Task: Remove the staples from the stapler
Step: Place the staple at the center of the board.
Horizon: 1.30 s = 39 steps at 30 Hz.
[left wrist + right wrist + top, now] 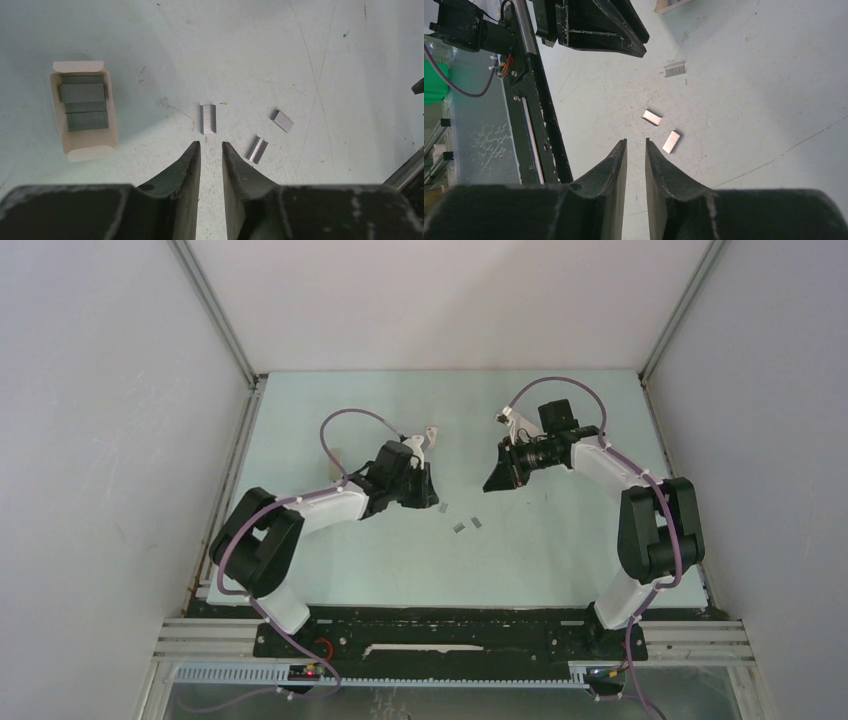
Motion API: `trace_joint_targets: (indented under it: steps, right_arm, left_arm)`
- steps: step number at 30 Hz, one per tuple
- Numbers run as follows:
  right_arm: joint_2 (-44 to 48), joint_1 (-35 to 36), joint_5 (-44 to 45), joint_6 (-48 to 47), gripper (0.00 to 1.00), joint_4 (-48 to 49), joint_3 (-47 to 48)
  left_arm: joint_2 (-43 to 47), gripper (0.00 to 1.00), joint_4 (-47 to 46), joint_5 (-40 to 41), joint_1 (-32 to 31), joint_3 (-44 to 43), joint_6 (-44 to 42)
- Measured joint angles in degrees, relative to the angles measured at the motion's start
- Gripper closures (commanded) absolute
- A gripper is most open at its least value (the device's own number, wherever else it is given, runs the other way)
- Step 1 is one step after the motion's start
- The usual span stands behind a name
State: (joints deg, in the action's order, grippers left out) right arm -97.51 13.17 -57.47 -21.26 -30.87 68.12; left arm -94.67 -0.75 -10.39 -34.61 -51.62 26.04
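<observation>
Staples [208,119] are seen lying loose on the surface [280,45], three short strips spread just ahead of the left claw [210,144], whose jaws are set narrow with nothing between them. The right claw [636,141] is likewise seen narrow and empty, near two of the strips. An open box [85,146] with more strips is spotted off to one side.

Three staples [208,119] on table [560,560], apart from each other, mid-table between the two arm ends. Left wrist view: one just ahead of left gripper [211,145], two off to its right. Well left of them: box [111,117], with strips [82,93] lying inside. Right wrist view: two staples just ahead of right gripper [636,141], third farther out.
</observation>
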Motion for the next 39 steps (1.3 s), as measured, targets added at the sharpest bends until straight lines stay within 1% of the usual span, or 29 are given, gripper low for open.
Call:
trace_joint_targets:
  steps: [7,11,17,23,25,32,37,39]
  right_arm:
    - [0.0,-0.4,0.0,0.2,0.72,0.0,0.0]
    - [0.0,-0.8,-0.1,0.2,0.72,0.0,0.0]
    - [0.0,-2.0,-0.1,0.4,0.72,0.0,0.0]
    - [0.0,-2.9,-0.5,0.4,0.73,0.0,0.0]
    - [0.0,-3.0,-0.5,0.4,0.73,0.0,0.0]
    - [0.0,-3.1,-0.7,0.4,0.72,0.0,0.0]
    - [0.0,-3.3,-1.1,0.5,0.72,0.1,0.0]
    - [0.0,-3.4,-1.2,0.6,0.73,0.1,0.0]
  left_arm:
    - [0.3,0.71,-0.1,3.3,-1.8,0.0,-0.1]
    - [1.7,0.67,-0.1,5.6,-3.4,0.0,-0.9]
    - [2.0,0.63,0.3,9.0,-6.4,0.0,-2.6]
    - [1.1,0.55,0.2,11.2,-7.4,0.0,-3.9]
    - [0.8,0.54,0.3,11.8,-7.4,0.0,-4.2]
    - [-0.9,0.54,0.6,13.0,-7.7,-0.2,-4.7]
    - [-4.1,0.60,3.1,14.5,-9.2,-3.2,-4.7]
    - [-5.2,0.60,4.0,15.4,-9.8,-4.4,-4.7]
